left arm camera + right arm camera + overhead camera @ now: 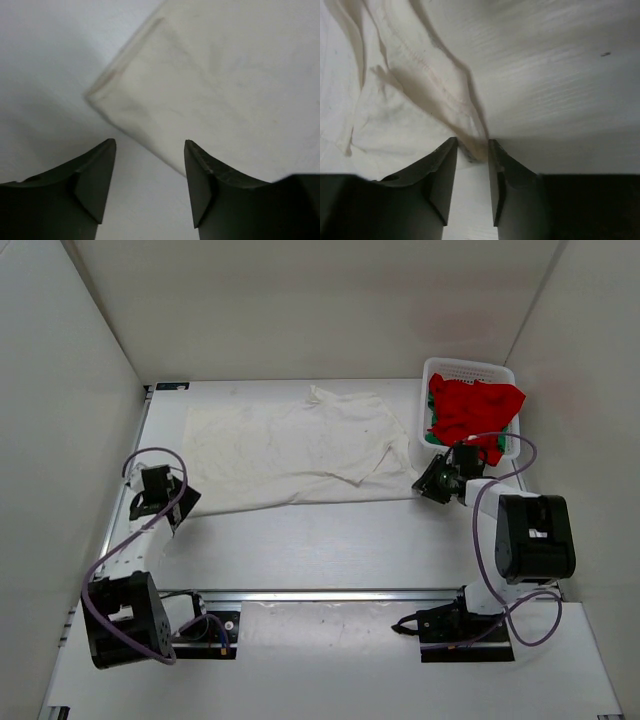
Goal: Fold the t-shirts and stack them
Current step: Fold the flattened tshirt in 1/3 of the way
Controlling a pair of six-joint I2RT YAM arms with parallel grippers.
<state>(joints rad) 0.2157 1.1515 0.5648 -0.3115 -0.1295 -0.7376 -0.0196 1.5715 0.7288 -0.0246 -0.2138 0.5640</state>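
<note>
Black right jaws: drawn close together, with a small bunch of the off-white t-shirt caught between the tips; it looks like a grip on the near right corner.
Black left jaws: spread wide with nothing between them, low over the tabletop, with the shirt's near left corner just ahead of the tips.
Off-white t-shirt, whole: spread out flat across the far middle of the tabletop, with one arm at each near corner.
Red t-shirt: heaped in the white basket at the far right, unfolded.
Green t-shirt: only slivers show under the red one in the same basket.
Step in hand: probably taking both near corners for the first fold of the first shirt, so the task is at an early stage.
Next move: the left jaws likely need to slide onto their corner and close, then both arms lift together so the hem travels evenly.
Wrist views only: how the jaws stand and the pinch of cloth, which the top view is too small to show.
Top view only: the full layout, the basket and the two waiting shirts.
</note>
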